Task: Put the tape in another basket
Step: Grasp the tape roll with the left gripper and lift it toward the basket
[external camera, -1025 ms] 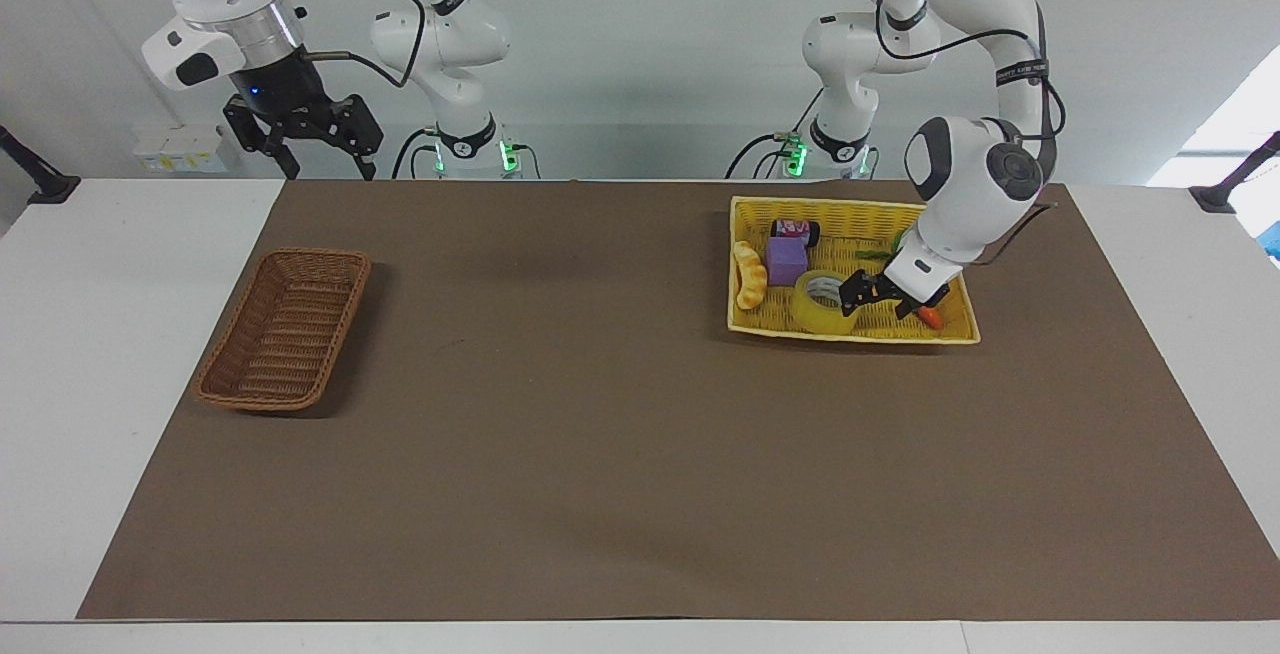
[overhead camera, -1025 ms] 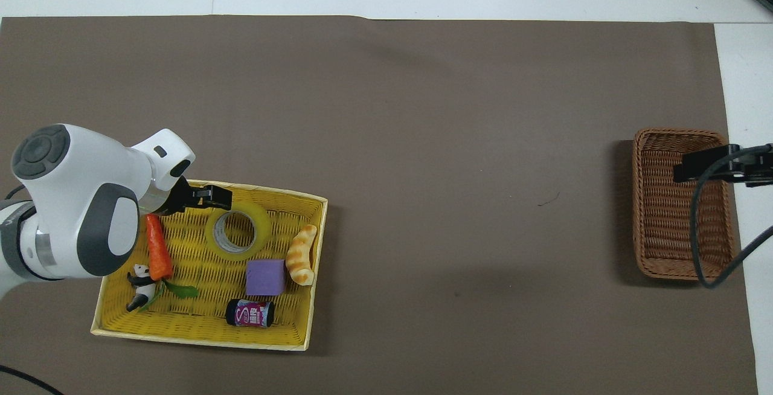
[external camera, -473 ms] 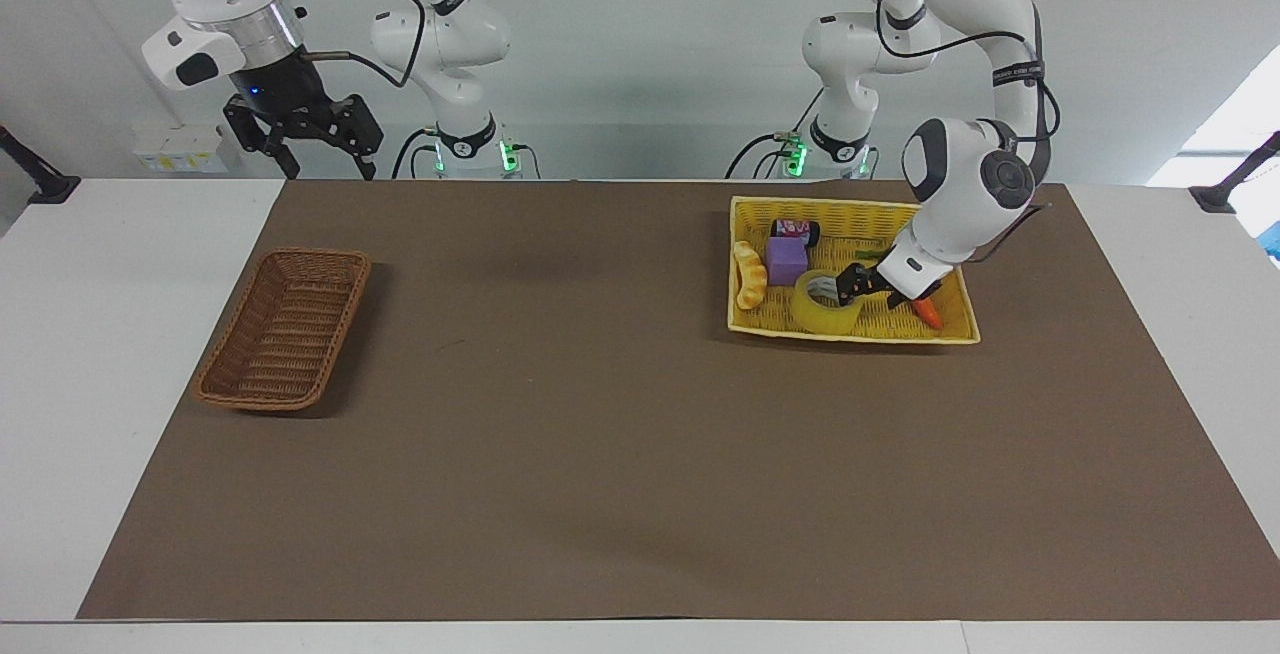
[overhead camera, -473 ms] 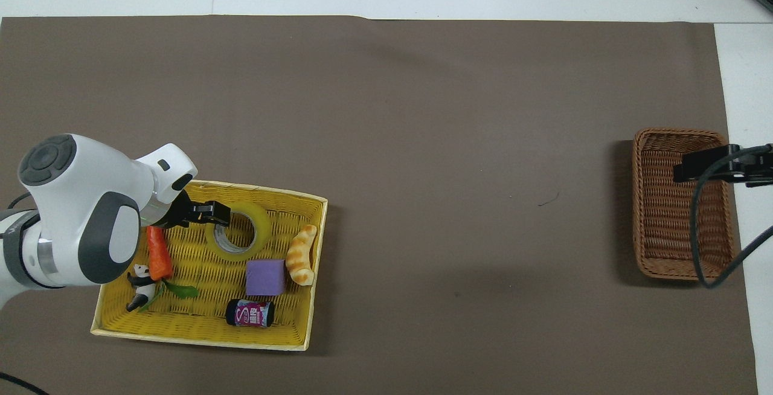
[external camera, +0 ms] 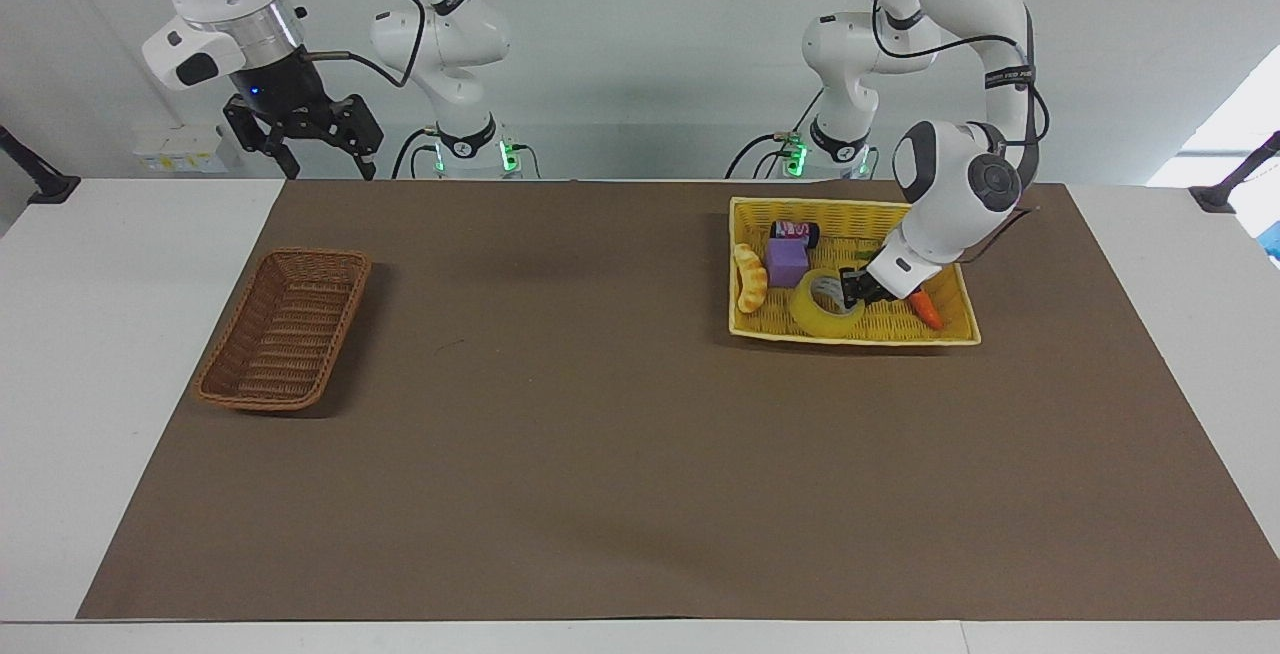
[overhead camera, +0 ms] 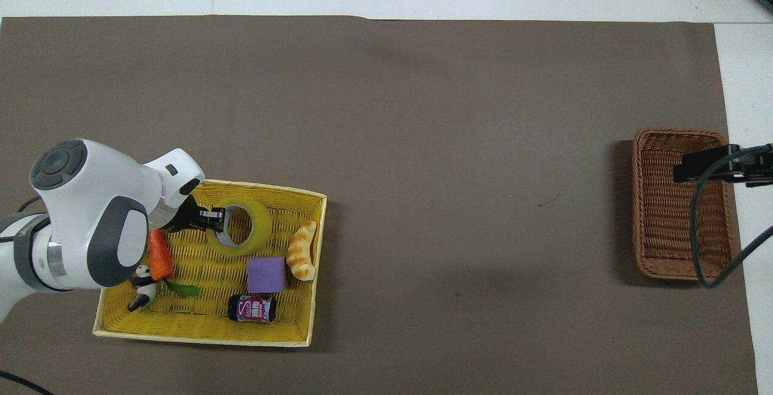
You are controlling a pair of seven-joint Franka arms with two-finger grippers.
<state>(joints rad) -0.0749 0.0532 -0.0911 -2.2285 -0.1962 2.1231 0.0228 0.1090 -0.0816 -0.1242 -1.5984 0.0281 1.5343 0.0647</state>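
Note:
The tape (external camera: 822, 306) (overhead camera: 261, 226), a yellow roll with a pale core, lies in the yellow basket (external camera: 850, 337) (overhead camera: 199, 338) at the left arm's end, at the basket's edge farther from the robots. My left gripper (external camera: 855, 287) (overhead camera: 214, 217) is down in that basket and shut on the roll's wall, one finger inside the core. The brown wicker basket (external camera: 283, 334) (overhead camera: 664, 226) stands empty at the right arm's end. My right gripper (external camera: 328, 172) (overhead camera: 706, 164) waits open, raised over that end.
The yellow basket also holds an orange carrot (overhead camera: 158, 255), a panda figure (overhead camera: 140, 280), a purple block (overhead camera: 266, 275), a small can (overhead camera: 252, 308) and a croissant-like bread (overhead camera: 301, 250). A brown mat (external camera: 600, 434) covers the table.
My left gripper moved onto the tape's wall and closed on it. The roll tipped slightly and the yellow basket shifted a little. The right arm has not moved.

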